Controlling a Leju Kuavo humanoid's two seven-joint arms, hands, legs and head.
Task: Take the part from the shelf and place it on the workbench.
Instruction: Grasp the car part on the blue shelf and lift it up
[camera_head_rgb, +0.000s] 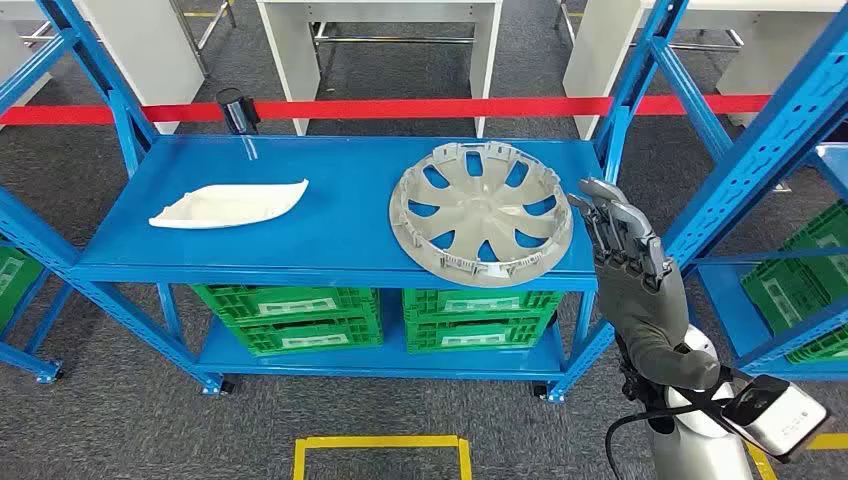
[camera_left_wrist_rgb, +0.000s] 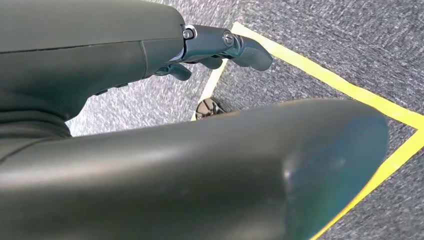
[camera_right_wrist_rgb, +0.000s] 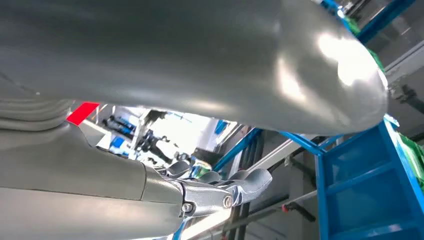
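While the hubcap lies flat on the blue shelf, the right hand is raised just beside its right rim, fingers apparently loosely spread and empty; it is the nearer hand.

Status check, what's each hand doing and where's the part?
Right hand raised, empty, beside hubcap. Left hand hanging, empty. Hubcap flat on shelf, untouched. Nothing blocking.

Blue shelf with grey wheel cover, white part.
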